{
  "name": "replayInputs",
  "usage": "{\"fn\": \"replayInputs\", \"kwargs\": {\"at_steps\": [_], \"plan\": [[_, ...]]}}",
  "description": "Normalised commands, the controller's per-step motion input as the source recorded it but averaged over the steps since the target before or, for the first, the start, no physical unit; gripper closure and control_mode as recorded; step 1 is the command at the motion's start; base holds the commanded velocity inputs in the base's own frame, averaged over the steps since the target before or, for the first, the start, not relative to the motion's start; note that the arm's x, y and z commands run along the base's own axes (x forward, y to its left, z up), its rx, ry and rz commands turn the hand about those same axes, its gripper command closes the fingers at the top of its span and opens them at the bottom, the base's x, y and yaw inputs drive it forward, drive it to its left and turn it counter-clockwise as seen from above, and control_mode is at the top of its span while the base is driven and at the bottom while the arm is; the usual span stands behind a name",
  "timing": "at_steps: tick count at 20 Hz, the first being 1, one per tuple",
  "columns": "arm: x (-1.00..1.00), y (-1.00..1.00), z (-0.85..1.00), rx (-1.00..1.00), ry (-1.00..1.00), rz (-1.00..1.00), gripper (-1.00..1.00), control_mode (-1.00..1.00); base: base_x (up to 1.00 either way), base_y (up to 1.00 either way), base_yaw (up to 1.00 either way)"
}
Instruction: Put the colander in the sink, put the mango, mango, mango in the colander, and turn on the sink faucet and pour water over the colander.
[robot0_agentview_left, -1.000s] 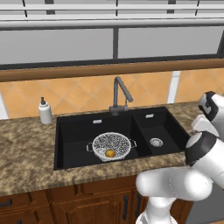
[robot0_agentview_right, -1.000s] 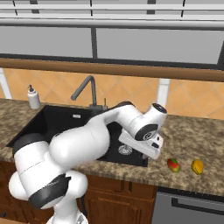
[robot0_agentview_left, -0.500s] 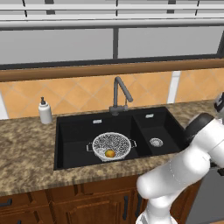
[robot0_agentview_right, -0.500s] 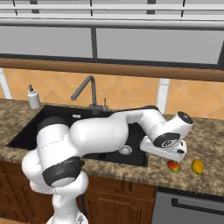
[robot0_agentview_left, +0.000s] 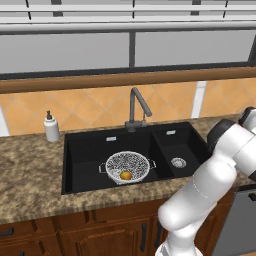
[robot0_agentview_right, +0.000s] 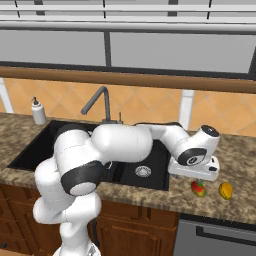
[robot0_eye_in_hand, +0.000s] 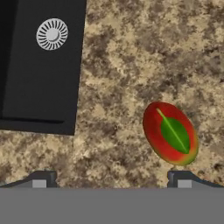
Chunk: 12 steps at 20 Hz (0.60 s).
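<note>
The silvery perforated colander (robot0_agentview_left: 127, 166) stands in the large basin of the black sink (robot0_agentview_left: 85, 155), and one mango (robot0_agentview_left: 125, 175) lies inside it. Two more mangos rest on the granite counter right of the sink: a red-green mango (robot0_agentview_right: 198, 188) and a yellow mango (robot0_agentview_right: 226, 190). My gripper (robot0_agentview_right: 196, 176) hovers just above the red-green one, open and empty. In the hand view, that mango (robot0_eye_in_hand: 170, 132) lies above the right fingertip (robot0_eye_in_hand: 181, 178), with the small basin's drain (robot0_eye_in_hand: 52, 33) at upper left. The dark faucet (robot0_agentview_left: 136, 107) stands behind the sink, with no water running.
A white soap dispenser (robot0_agentview_left: 51, 126) stands on the counter left of the sink. A tiled backsplash and window ledge run behind the counter. The counter's front edge lies close below the two mangos. A dishwasher front (robot0_agentview_right: 220, 235) sits under the counter at right.
The arm has swung right, from over the sink's small basin to over the counter above the red-green mango. The gripper stayed open.
</note>
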Motion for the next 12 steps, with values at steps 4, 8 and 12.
{"fn": "replayInputs", "kwargs": {"at_steps": [4,8,12], "plan": [[0.00,-0.19,-0.34,-0.04,0.00,0.01,-1.00,-1.00,0.00,0.00,0.00],[0.26,-0.23,-0.36,-0.09,0.03,0.02,-1.00,-1.00,0.00,0.00,0.00],[0.31,-0.25,-0.22,-0.04,0.02,0.04,-1.00,-1.00,0.00,0.00,0.00]]}}
